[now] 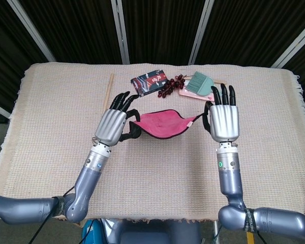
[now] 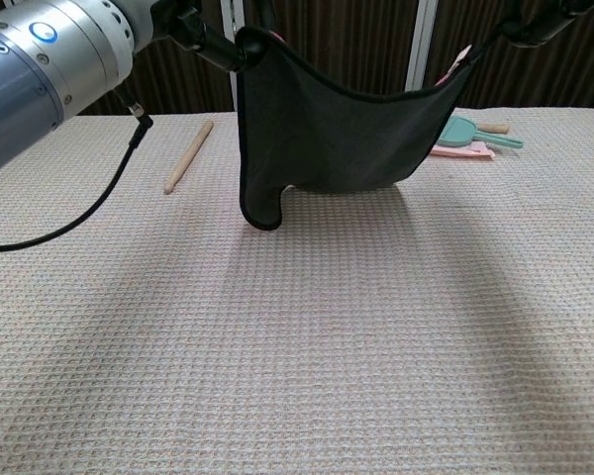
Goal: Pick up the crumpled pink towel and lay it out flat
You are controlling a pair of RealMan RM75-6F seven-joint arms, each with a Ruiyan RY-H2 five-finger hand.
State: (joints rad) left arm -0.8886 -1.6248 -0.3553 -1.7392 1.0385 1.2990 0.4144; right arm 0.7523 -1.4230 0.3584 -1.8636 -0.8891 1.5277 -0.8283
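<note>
Overhead, pink towel (image 1: 163,123) slung between left hand (image 1: 113,125) and right hand (image 1: 223,122), fingers of each pinching an edge; hanging in a sag above the table (image 1: 51,112), grey underside (image 2: 327,129) towards the chest camera, lowest corner near the cloth.

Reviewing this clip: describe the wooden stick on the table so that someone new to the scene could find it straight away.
Start at the table's beige woven cloth and look to its far edge, left of the items clustered there. The wooden stick lies alone, pointing away from the robot, just beyond the left robot hand. It is the only plain, thin, pale rod; the neighbours are colourful.
</note>
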